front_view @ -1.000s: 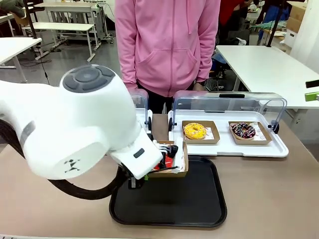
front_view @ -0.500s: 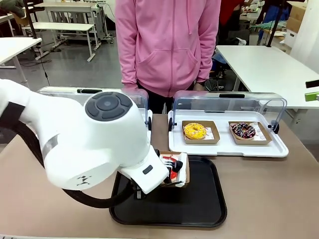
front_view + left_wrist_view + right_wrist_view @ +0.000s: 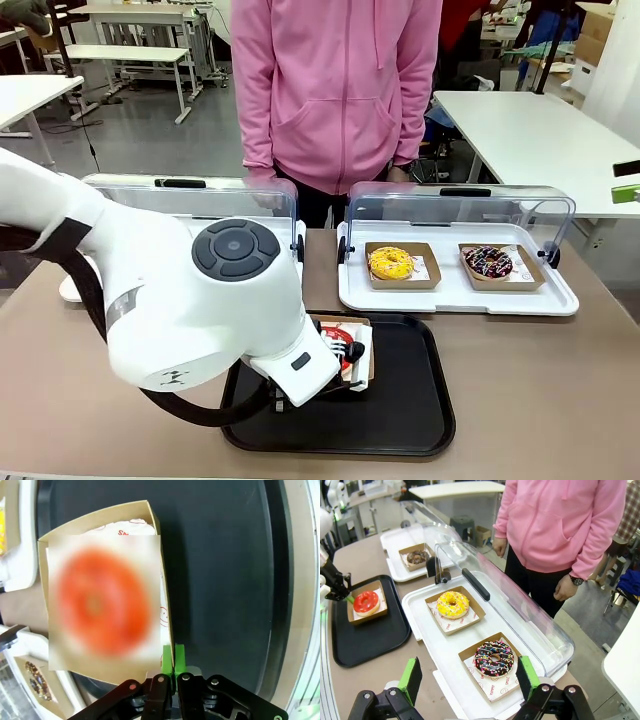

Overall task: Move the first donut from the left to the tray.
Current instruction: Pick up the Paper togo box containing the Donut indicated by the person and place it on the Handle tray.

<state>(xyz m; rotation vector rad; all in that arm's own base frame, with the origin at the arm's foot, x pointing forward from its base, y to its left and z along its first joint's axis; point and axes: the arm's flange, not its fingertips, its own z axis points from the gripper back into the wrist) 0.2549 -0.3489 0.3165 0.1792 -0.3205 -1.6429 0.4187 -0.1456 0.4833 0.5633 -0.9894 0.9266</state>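
The fingers of my left gripper (image 3: 168,666) are closed tight on the thin side wall of the cardboard holder that carries the red donut (image 3: 366,601). In my left wrist view the two green pads press together with the brown wall between them. The holder is now inside the black tray (image 3: 410,400), close to its far left corner, and from the right wrist view it seems to sit flat on the tray floor, though I cannot be sure that it rests with all its weight. The fingers of my right gripper (image 3: 469,679) are wide apart and hold nothing; this gripper hangs high beyond the right end of the white display tray (image 3: 415,610), where the yellow donut (image 3: 452,604) and the chocolate donut (image 3: 493,659) wait in their own holders.

I judge that the step in hand is the setting down, almost complete. The next move calls for opening my left fingers gently so the light holder does not tip or slide, and then lifting straight up, away from the cardboard wall.
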